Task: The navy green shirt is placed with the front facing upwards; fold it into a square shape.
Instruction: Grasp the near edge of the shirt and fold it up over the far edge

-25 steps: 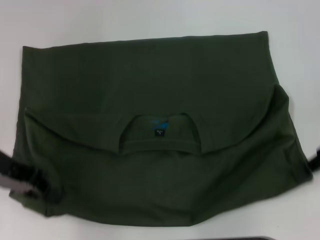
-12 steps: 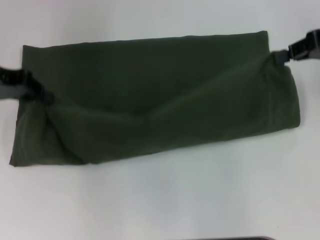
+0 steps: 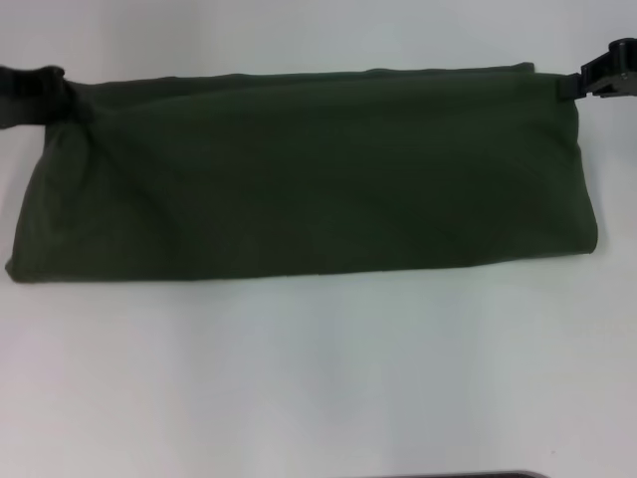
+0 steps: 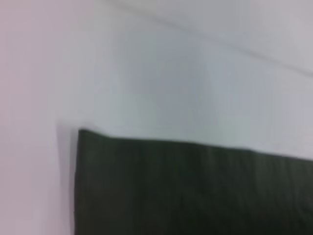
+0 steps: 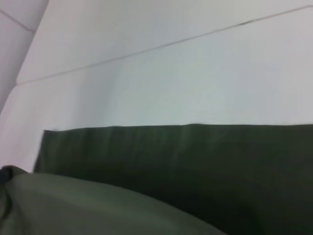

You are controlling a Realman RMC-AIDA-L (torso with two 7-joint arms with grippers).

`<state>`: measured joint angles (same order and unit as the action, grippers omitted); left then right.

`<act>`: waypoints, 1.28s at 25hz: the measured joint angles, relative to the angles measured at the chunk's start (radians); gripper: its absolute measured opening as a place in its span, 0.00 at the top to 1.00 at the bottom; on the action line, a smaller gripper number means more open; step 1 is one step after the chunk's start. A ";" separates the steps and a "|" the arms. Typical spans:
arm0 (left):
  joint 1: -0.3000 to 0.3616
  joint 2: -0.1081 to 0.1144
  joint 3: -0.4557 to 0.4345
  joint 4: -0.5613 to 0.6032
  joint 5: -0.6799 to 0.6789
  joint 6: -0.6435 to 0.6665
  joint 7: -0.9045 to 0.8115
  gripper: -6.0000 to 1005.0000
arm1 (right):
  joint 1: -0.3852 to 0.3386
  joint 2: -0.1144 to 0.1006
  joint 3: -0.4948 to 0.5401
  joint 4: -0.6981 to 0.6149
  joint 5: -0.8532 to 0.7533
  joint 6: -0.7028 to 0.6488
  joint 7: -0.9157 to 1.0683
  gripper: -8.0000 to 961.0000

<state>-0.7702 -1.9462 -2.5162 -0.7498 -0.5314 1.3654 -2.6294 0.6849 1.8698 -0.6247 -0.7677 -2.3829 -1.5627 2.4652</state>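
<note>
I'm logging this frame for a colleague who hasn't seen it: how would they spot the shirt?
On the white table, look at the far half: the navy green shirt lies there as one long dark olive band, folded flat, no collar or lettering showing. The left hand and right hand sit at its far corners.

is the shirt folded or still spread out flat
Folded. The shirt lies doubled over as a long band on the table, no collar or sleeves showing, with the left gripper and right gripper at its far corners.
</note>
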 joint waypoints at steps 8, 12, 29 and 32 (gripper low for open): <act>-0.022 -0.028 0.033 0.007 0.006 -0.117 -0.015 0.95 | 0.001 0.016 -0.006 0.002 -0.038 0.082 0.021 0.99; -0.023 -0.035 0.079 0.012 0.009 -0.184 -0.049 0.95 | 0.007 0.037 0.002 0.000 -0.031 0.142 0.023 0.99; -0.028 -0.072 0.165 0.073 0.010 -0.420 -0.054 0.95 | 0.040 0.113 -0.139 0.039 -0.034 0.397 0.023 0.99; -0.028 -0.072 0.176 0.088 0.011 -0.448 -0.054 0.95 | 0.036 0.114 -0.139 0.042 -0.035 0.414 0.024 0.99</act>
<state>-0.7982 -2.0184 -2.3406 -0.6614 -0.5205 0.9173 -2.6835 0.7209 1.9833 -0.7641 -0.7254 -2.4183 -1.1483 2.4888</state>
